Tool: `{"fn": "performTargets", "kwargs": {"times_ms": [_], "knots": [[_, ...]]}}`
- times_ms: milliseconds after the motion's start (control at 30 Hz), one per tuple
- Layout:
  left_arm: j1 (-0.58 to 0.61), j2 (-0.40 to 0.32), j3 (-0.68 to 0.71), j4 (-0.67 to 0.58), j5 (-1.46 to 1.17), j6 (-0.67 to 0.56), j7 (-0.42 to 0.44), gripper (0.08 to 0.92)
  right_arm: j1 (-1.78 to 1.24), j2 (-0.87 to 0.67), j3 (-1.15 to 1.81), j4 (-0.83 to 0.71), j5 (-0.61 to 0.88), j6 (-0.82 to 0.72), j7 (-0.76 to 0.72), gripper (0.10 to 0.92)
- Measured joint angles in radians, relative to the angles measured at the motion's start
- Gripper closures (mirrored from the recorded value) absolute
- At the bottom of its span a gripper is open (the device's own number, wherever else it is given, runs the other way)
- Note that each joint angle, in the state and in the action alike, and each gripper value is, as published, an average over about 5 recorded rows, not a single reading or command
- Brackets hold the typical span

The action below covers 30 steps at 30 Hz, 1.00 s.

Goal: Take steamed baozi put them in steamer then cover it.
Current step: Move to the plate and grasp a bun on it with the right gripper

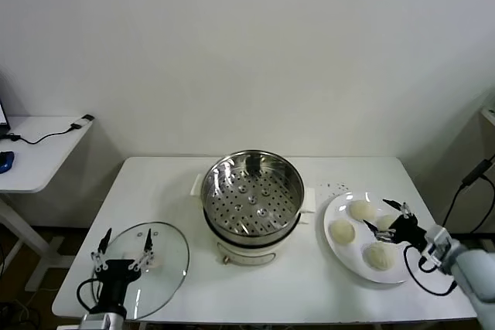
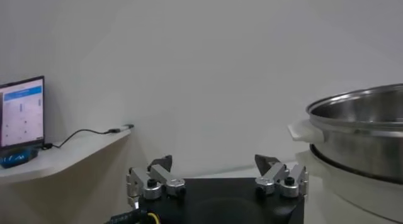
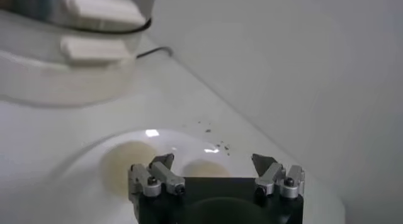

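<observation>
Step in hand looks like the first pick: the round shiny stainless-steel steamer with perforated tray sits mid-table, tray bare, no bun in it yet

Four round off-white steamed baozi lie on the flat white plate at the steamer's right, near the white table's right edge

Right gripper hovers just over the plate among the buns, fingers spread wide, nothing held. Right wrist view shows two buns past the open fingertips, not yet between them; whether the tips touch any bun can't be told

Left gripper is parked over the round clear glass cover with metal rim, which lies flat on the table front-left of the steamer. Fingers wide open, empty; left wrist view shows the steamer's side at the right, and the room wall and a side desk with a laptop beyond them

Next move, as a judgement: right gripper drops to straddle one bun, closes gently since soft dough will dent or slip, lifts clear of the plate rim, carries left over the steamer's wall and releases onto the tray. Three more repeats, then the cover goes on, probably by the left arm

Risk: neighbouring buns sit close, a wide finger could nudge one
</observation>
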Motion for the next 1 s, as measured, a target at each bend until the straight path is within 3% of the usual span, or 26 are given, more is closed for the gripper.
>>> {"fn": "performTargets", "kwargs": {"times_ms": [233, 533, 1000], "knots": [[-0.003, 0.000, -0.009, -0.008, -0.010, 0.012, -0.006, 0.177, 0.387, -0.084, -0.398, -0.150, -0.068, 0.028, -0.172, 0.203], [-0.016, -0.001, -0.015, -0.002, -0.015, 0.024, -0.010, 0.177, 0.781, -0.062, -0.841, -0.327, -0.114, 0.053, -0.305, 0.203], [-0.039, 0.003, -0.026, 0.012, -0.016, 0.042, -0.011, 0.177, 0.990, 0.100, -1.103, -0.544, -0.142, 0.069, -0.370, 0.203]]}}
